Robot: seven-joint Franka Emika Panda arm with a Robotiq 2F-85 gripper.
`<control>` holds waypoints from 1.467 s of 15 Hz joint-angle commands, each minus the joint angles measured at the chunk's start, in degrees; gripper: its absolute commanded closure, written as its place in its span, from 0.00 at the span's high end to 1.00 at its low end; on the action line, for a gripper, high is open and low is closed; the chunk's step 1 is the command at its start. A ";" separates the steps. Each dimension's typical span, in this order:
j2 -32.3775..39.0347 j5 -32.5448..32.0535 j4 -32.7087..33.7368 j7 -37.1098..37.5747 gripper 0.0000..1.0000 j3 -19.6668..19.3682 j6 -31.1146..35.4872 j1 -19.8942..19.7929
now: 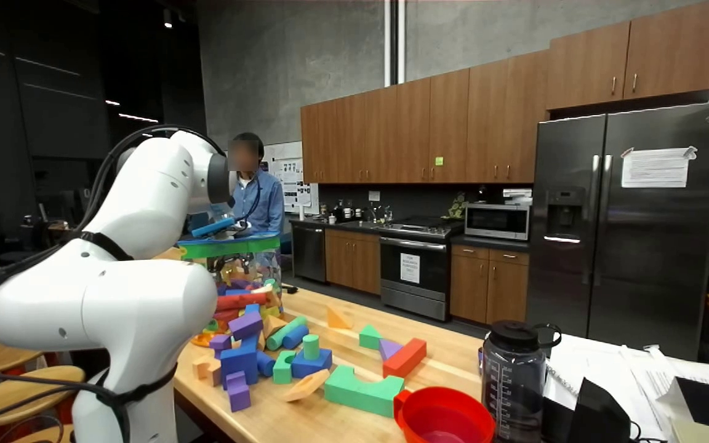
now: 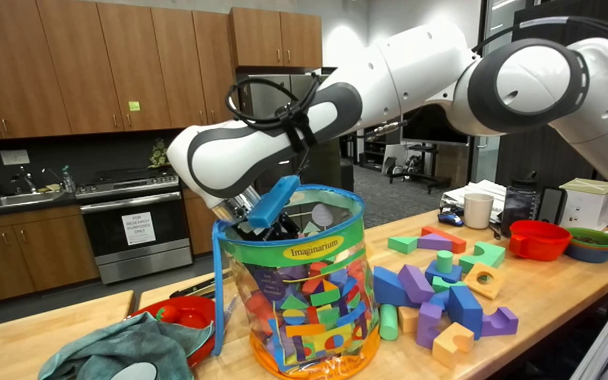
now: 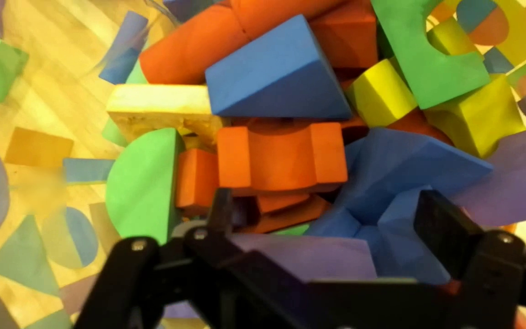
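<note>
My gripper [image 3: 324, 205] is open, its dark fingers [image 3: 445, 228] spread wide with nothing between the tips. Below it in the wrist view lie foam blocks: an orange block with a curved hollow [image 3: 281, 157], a blue wedge [image 3: 276, 73], a purple block [image 3: 308, 256] and a green half-round [image 3: 142, 183]. Whether the fingers touch any block, I cannot tell. In an exterior view the gripper body [image 2: 272, 224] tilts into the mouth of a clear block bag [image 2: 312, 250] with a green band and blue rim. The bag's wall hides the fingertips there.
Loose foam blocks, among them a blue block [image 2: 465, 311] and a green arch [image 1: 364, 391], lie on the wooden table beside the bag. A red cup [image 1: 444, 415] and a dark bottle [image 1: 514, 381] stand farther along. A grey-green cloth [image 2: 124, 343] overlaps a red plate [image 2: 198, 311]. A person [image 1: 262, 197] stands behind.
</note>
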 commanded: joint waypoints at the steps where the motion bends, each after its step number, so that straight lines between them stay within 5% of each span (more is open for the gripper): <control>1: 0.64 0.34 0.67 3.11 1.00 -1.43 -4.28 -0.37; 13: -7.32 0.13 -4.04 8.27 1.00 -1.27 11.77 -4.46; 22: -24.67 0.44 -27.00 7.64 1.00 -0.94 17.66 -6.28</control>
